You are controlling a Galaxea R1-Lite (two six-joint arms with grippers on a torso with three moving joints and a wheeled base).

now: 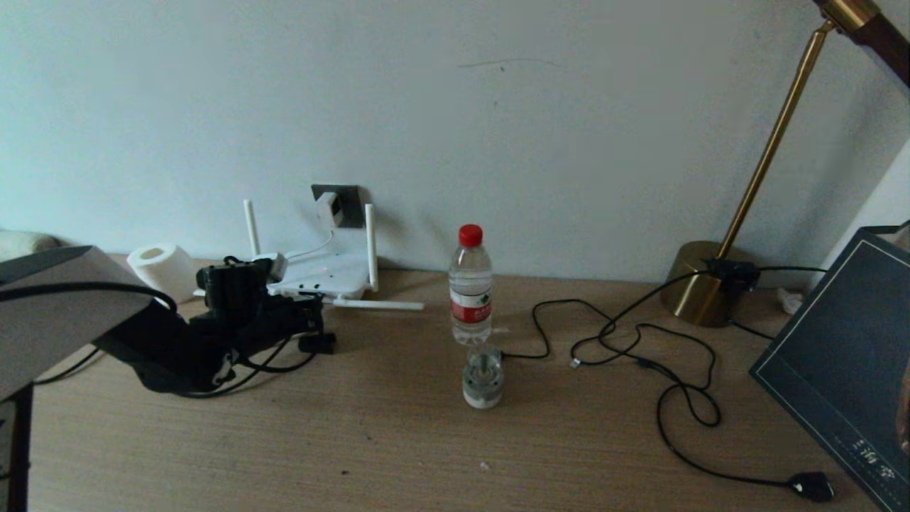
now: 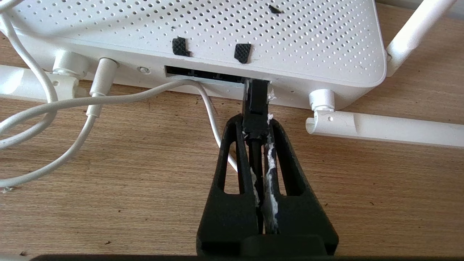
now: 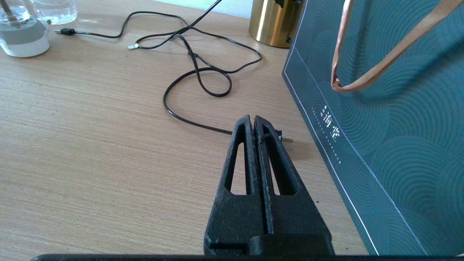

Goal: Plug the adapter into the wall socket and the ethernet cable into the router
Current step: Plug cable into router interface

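The white router lies by the wall, its dark ports facing my left gripper. That gripper is shut on the ethernet cable, just behind its black connector. The connector's front end sits in the end port of the row; how deep it goes is hidden. The white adapter sits on the dark wall socket, and its thin white cord runs to the router. My right gripper hovers shut and empty over the table, out of the head view.
A folded antenna lies beside the left gripper. On the table are a toilet roll, a water bottle, a small jar, a brass lamp, its black cable with a chunky plug, a dark bag and a small black block.
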